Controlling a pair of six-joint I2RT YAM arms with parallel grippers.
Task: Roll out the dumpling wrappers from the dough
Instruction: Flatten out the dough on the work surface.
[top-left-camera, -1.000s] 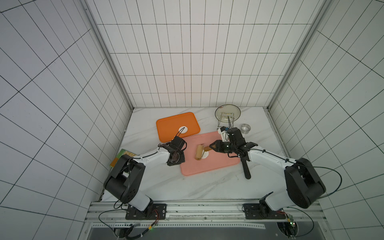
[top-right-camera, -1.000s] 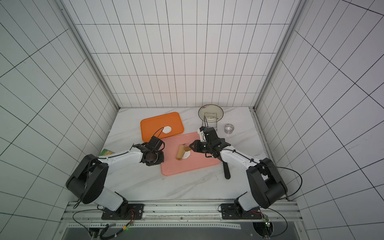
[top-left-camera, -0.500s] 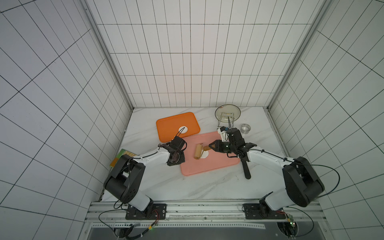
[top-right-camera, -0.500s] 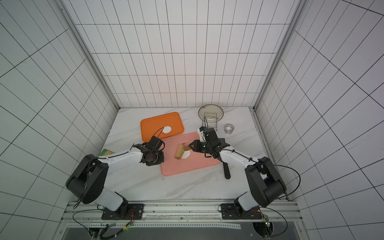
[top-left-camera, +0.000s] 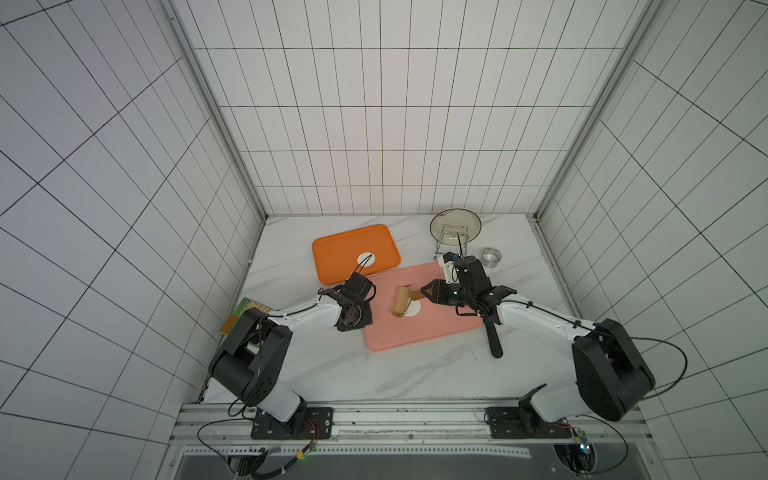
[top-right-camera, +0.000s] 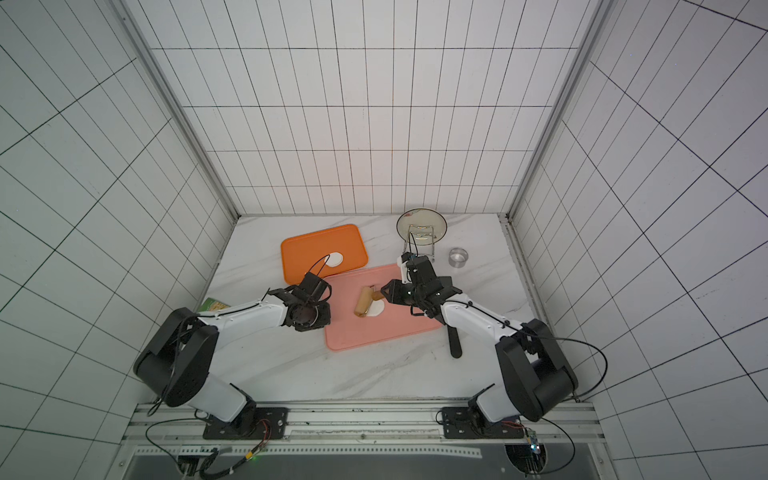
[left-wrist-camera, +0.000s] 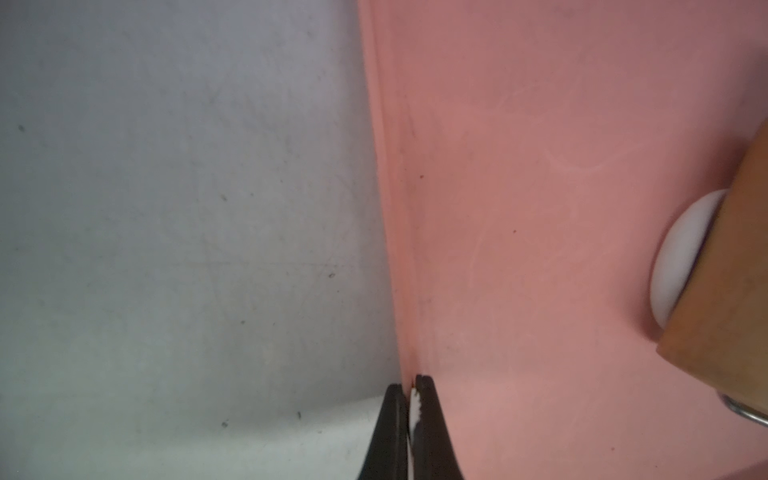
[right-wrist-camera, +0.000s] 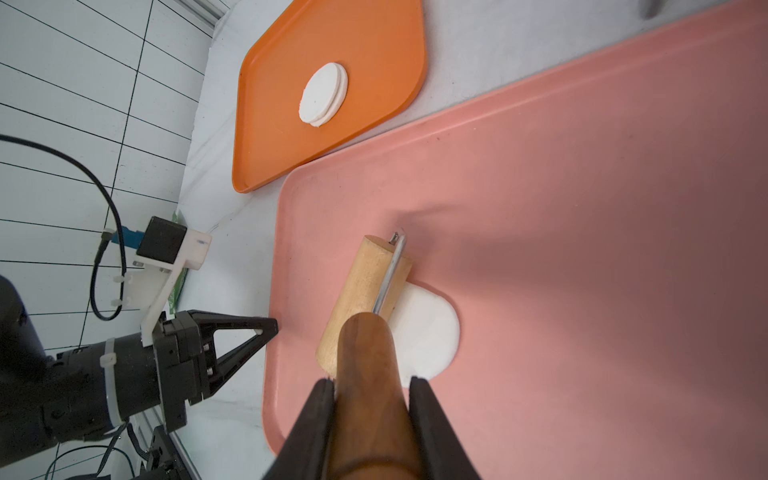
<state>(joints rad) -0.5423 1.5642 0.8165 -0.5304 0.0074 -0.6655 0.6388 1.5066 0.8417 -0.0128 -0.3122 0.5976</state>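
We look into a booth of white tiled walls (top-left-camera: 374, 124) with dark grout. Its white, grey-veined tabletop (top-left-camera: 415, 378) has a metal rail (top-left-camera: 415, 411) along the near edge. On the tabletop a pink board (top-left-camera: 419, 332) lies just beside an orange tray (top-left-camera: 336, 249). The dumpling wrappers (right-wrist-camera: 323, 93), round white discs in a small stack, sit on the orange tray. The dough (right-wrist-camera: 428, 332), a flattened white piece, lies on the pink board, partly under the pale drum of a rolling pin (right-wrist-camera: 361, 291). The right gripper (right-wrist-camera: 372, 381) is clamped narrowly around the pin's dark handle (right-wrist-camera: 365, 353). The left gripper (left-wrist-camera: 410, 384) has its jaws pressed together, tips at the board's edge. Toward the back we see a steel ring (top-left-camera: 491, 256) and a plate (top-left-camera: 455, 224) in a wire rack.
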